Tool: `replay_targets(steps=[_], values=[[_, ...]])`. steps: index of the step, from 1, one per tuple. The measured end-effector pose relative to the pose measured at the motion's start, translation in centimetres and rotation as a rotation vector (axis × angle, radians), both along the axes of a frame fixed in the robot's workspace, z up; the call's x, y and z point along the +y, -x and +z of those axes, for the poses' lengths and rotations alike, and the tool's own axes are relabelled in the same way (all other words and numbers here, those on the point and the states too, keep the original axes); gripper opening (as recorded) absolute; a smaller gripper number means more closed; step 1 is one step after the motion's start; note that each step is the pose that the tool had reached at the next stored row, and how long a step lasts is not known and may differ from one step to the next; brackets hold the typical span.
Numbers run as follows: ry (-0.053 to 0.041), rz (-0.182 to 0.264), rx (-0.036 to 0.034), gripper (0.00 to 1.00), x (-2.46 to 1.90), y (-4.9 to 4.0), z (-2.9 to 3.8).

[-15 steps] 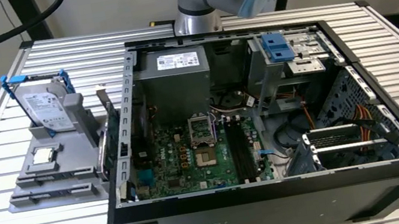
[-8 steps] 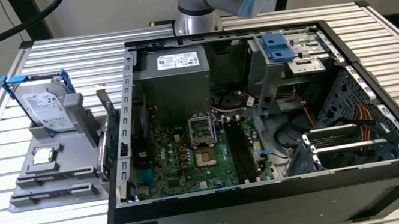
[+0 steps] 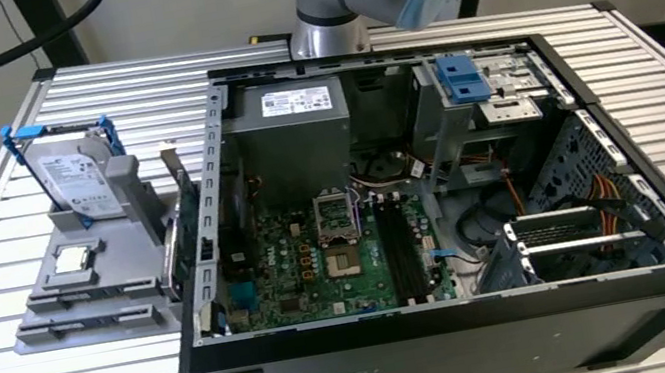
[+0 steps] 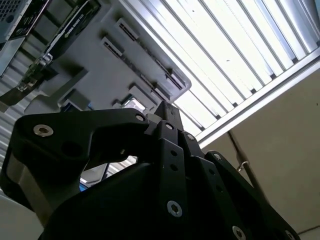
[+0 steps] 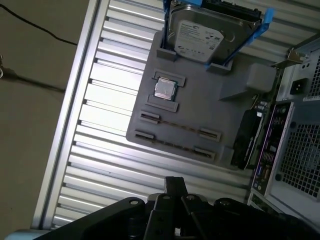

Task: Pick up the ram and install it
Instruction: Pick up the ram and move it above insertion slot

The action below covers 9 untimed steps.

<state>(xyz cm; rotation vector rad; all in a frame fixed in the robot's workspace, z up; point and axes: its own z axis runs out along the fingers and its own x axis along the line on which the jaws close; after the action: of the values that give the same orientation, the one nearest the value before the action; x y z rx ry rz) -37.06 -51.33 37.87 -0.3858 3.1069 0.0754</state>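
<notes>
Gripper: black two-finger gripper (image 5: 175,184), fingertips together, holding nothing.
Ram: thin, narrow circuit-board ram (image 5: 172,125), on edge in grey plastic tray (image 5: 235,115), just ahead of fingertips.
Long axis: parallel to silver table slats (image 5: 110,110).

You have the case (image 3: 469,356) on the table (image 3: 114,91), with the holder (image 3: 125,282) just beside it on the exterior view's left. On the holder, the drive (image 3: 77,179) stands upright at the back. The chip (image 3: 73,258) lies before it, and the ram (image 5: 175,125) sits in slots on the chip's side away from the drive. Inside the case, the motherboard (image 3: 305,262) lies flat, with the power supply (image 3: 289,128) behind it.
</notes>
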Motion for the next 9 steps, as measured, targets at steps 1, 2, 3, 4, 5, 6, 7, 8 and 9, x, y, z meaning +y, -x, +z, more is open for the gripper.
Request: replay_targets(steps=[1, 2, 3, 4, 5, 6, 7, 8, 9], values=[[0.0000, 0.003, 0.0000, 0.00, 0.00, 0.00, 0.00], [0.0000, 0.006, 0.0000, 0.00, 0.00, 0.00, 0.00], [0.0000, 0.010, 0.0000, 0.00, 0.00, 0.00, 0.00], [0.0000, 0.013, 0.0000, 0.00, 0.00, 0.01, 0.00], [0.0000, 0.017, 0.0000, 0.00, 0.00, 0.01, 0.00], [0.0000, 0.021, 0.0000, 0.00, 0.00, 0.01, 0.00], [0.0000, 0.024, 0.0000, 0.00, 0.00, 0.01, 0.00], [0.0000, 0.028, 0.0000, 0.00, 0.00, 0.01, 0.00], [0.0000, 0.031, 0.0000, 0.00, 0.00, 0.02, 0.00]])
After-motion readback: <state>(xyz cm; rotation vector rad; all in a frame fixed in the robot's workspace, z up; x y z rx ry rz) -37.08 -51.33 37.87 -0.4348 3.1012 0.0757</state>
